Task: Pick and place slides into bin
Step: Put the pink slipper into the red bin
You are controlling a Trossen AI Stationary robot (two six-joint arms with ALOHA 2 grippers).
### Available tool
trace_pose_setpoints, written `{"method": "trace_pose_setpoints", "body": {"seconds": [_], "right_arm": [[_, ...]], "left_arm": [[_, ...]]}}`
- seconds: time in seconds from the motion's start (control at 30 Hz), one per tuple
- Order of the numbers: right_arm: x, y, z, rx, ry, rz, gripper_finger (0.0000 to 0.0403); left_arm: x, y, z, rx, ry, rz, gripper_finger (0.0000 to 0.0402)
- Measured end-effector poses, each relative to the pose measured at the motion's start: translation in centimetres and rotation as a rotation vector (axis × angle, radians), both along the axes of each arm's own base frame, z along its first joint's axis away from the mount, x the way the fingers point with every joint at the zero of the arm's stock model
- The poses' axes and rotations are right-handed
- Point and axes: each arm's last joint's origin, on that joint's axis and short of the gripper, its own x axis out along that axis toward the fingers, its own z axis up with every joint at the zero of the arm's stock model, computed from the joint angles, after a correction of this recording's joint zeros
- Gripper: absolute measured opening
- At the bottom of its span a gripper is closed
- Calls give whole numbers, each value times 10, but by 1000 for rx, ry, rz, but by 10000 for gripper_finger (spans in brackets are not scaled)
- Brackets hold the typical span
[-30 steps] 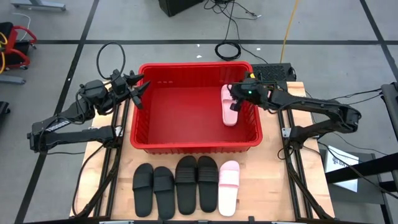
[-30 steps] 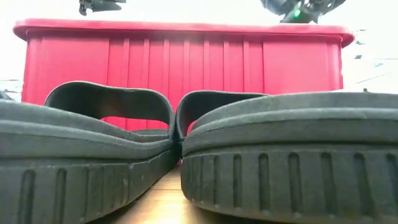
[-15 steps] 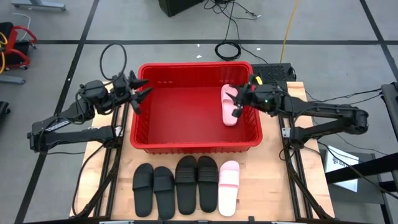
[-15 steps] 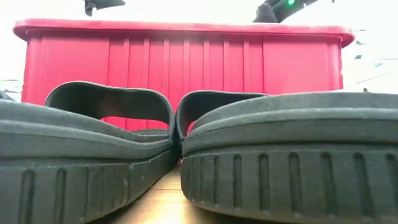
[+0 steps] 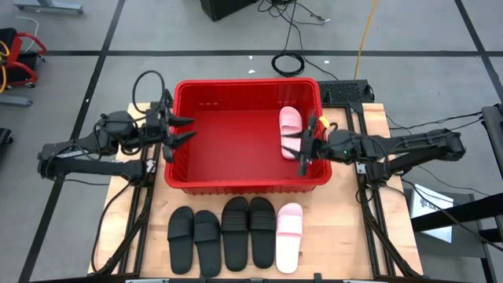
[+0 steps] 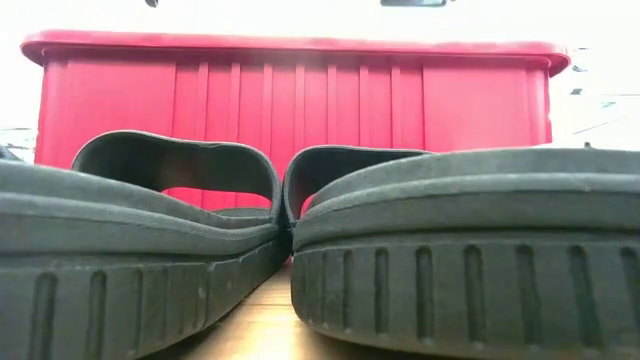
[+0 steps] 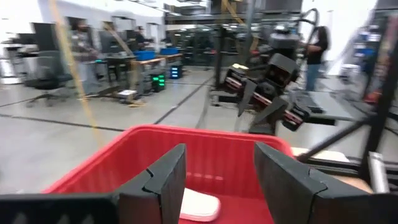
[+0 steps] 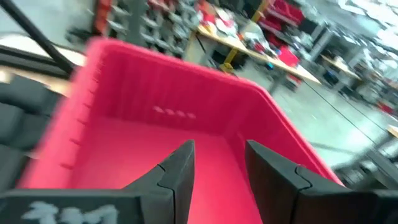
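Six slides counted: four black [image 5: 222, 234] and one pink [image 5: 288, 226] in a row on the wooden counter [image 5: 346, 236] in front of the bin [image 5: 185, 177]; a second pink slide [image 5: 290, 125] lies inside it, by the right wall. My left hand [image 5: 182, 130] hovers released over the bin's left rim; my right hand [image 5: 303, 146], released and empty, hangs over the right side, beside that slide. Grey floor with dark lines and cables around; workshop benches and people beyond.
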Motion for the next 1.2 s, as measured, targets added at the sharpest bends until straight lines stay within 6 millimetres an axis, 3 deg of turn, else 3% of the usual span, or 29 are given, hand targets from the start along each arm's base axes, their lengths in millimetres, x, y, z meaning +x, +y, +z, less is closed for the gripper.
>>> {"method": "trace_pose_setpoints", "body": {"seconds": [0.33, 0.57, 0.87, 1.07, 1.2], "right_arm": [[-8, 58, 12, 17, -126, 243, 130], [-20, 88, 16, 38, -169, 375, 130], [-26, 116, 13, 115, -169, 562, 130], [-26, 130, 12, 115, -178, 786, 130], [-24, 132, 9, 171, -164, 802, 130]], "left_arm": [[5, -30, -1, 30, 11, -206, 189], [24, -55, -5, 38, 14, -348, 189], [46, -91, -14, 49, 30, -499, 189], [48, -105, -11, 65, -27, -564, 189], [45, -109, -13, 36, -5, -594, 189]]}}
